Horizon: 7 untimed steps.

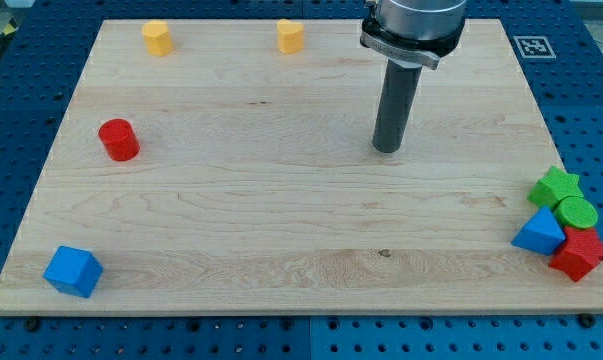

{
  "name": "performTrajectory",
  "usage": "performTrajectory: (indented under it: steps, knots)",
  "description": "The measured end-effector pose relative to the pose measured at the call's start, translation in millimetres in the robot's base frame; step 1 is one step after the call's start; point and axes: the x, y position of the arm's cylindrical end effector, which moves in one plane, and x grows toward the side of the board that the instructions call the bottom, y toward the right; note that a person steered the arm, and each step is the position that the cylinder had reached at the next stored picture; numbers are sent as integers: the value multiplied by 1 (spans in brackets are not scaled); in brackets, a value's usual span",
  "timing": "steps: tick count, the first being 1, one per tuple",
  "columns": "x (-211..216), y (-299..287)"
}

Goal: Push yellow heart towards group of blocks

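My tip (386,150) down on the table (281,215), in the upper-right part of the wood, touching no block. Dark straight rod rising from the tip to a grey collar at the view's top edge. Gripper state: cannot tell, only the plain rod in view.

Everything below placed from my tip:
- Yellow heart (290,36): up and to the view's left of the tip, well apart, right at the table's top edge. Pointed lower end facing the view's bottom. Standing alone.
- Yellow hexagon-like block (157,38): further to the view's left than the heart, same top edge, far from the tip. Exact shape hard to make out.
- Red cylinder (119,140): far to the view's left of the tip, roughly level with it, upright.
- Blue cube (73,271): far down-left of the tip, near the table's bottom-left corner.
- Group of blocks: down-right of the tip, well apart, at the table's right edge. Green star (555,186) on top, green cylinder (578,213) just below it and touching, blue triangular block (539,233) at the lower left, red block (579,253) at the bottom, hanging slightly over the edge. All four packed tight.
- Black-and-white marker tag (531,46): up-right of the tip, in the table's top-right corner.

Heart and group on opposite sides of the tip, far apart.
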Motion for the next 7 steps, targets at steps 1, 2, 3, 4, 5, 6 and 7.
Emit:
performTrajectory:
  steps: [1,2,3,4,5,6,7]
  knots:
    - [0,-2]
    - [-2,-31]
    - [-12,-81]
    - [-59,-125]
    - [-101,-126]
    - [-111,-141]
    - [-153,-177]
